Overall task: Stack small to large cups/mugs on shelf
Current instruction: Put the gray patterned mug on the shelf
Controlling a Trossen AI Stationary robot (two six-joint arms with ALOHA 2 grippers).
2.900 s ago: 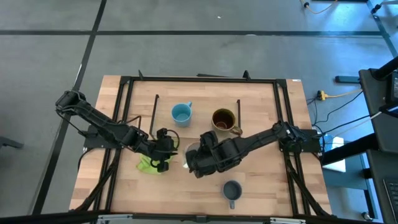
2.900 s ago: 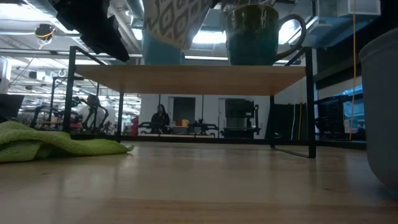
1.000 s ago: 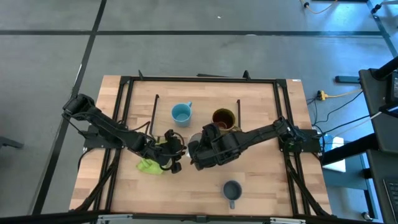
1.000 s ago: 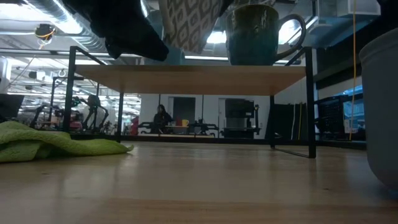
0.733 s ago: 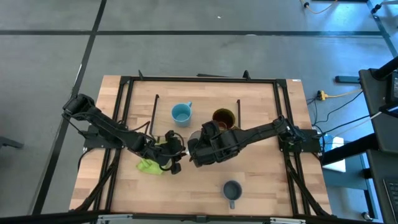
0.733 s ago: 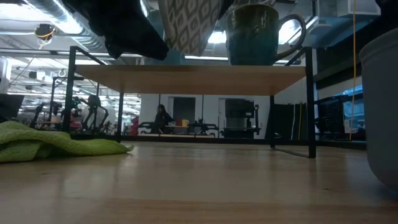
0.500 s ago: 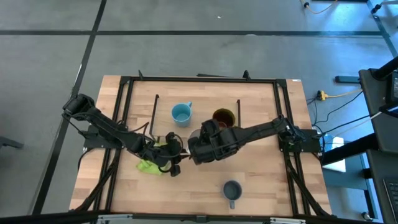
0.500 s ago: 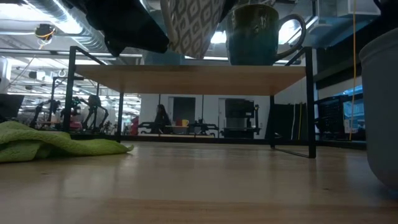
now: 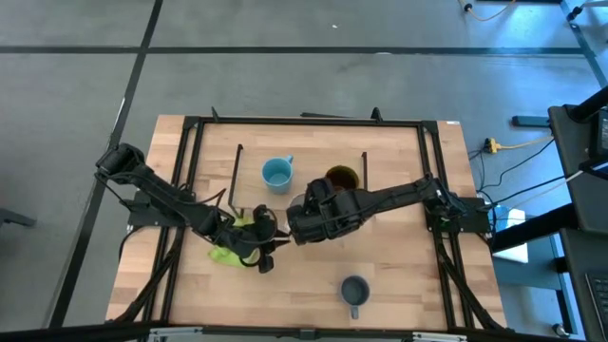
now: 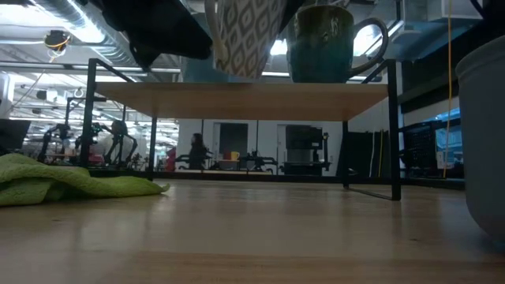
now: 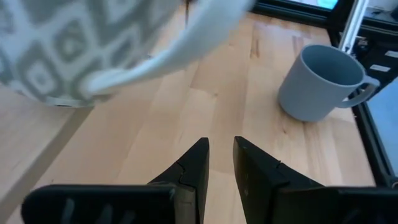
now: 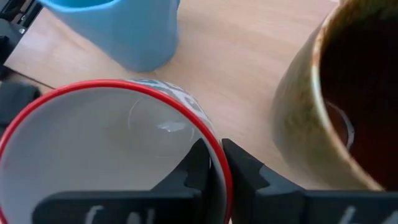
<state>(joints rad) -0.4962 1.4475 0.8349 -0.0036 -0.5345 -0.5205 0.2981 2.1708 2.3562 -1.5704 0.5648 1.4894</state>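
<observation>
From the overhead view I have the right gripper [image 12: 214, 163] at the middle of the frame, pinching the rim of the white mug [image 12: 106, 149], one finger inside the red-edged lip and one outside. In the low view that patterned mug hangs at the top centre, above the shelf [image 10: 237, 101] and just left of the brown mug [image 10: 322, 43]; I judge it lifted rather than set down, though its base is partly masked there.

The light blue mug [image 9: 276, 174] stands on the shelf to the upper left of centre, the brown mug to its right. The grey-blue mug [image 9: 353, 291] sits alone on the tabletop, lower centre of the overhead frame.

The left gripper [image 11: 219, 163] waits beside the green cloth [image 9: 228, 253], left of centre, its fingers slightly parted and holding nothing.

These mugs look like glazed ceramic: stiff, fairly heavy for their size, slick, and likely to chip if knocked together. A rim pinch is narrow, so I expect the white mug could swing or slip. I would keep it level and lower it gently, since the brown mug is very close.
</observation>
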